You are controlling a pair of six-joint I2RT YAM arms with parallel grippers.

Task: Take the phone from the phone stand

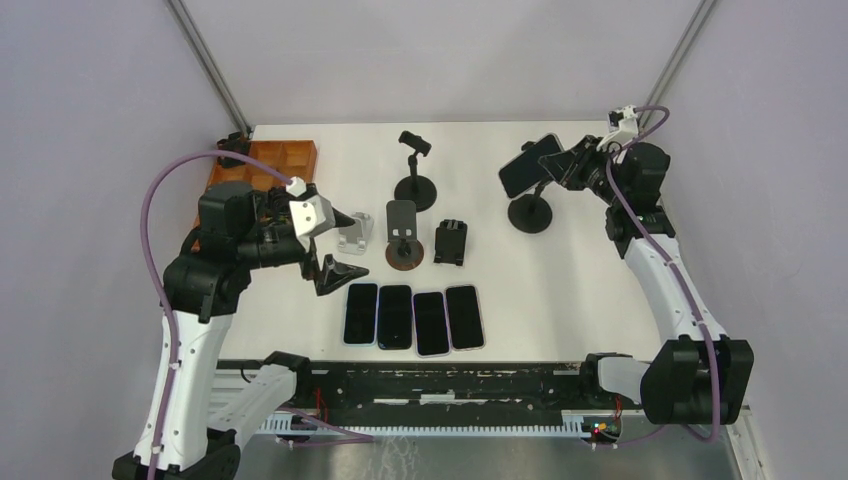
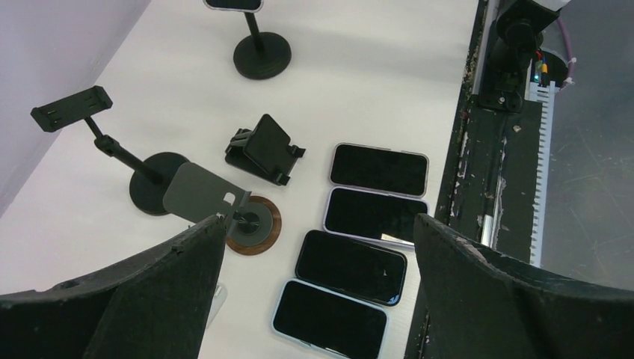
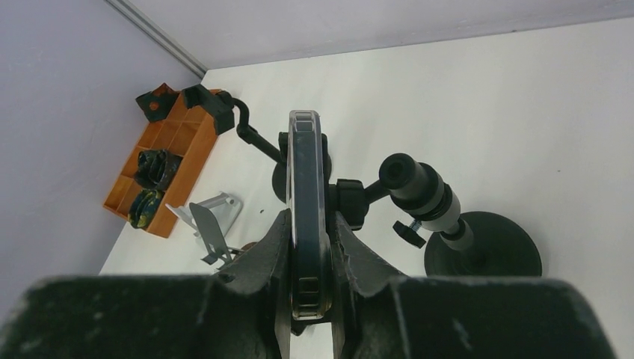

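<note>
R pincer (image 3: 310, 224) clamped on phone (image 3: 306, 164), phone tilted on stand (image 3: 482, 250); L pincer (image 2: 318, 221) wide open above tabletop (image 2: 374, 82).

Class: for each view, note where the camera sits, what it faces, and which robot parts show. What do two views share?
Top external: above and behind the bases, looking down on the table; left arm and right arm show.
Left wrist: on that arm, looking down at the row of four phones; open left gripper frames them.
Right wrist: looks leftward across the table; right gripper shut on the phone, phone stand behind.
Shared: top and left wrist both show the row of four phones.
</note>
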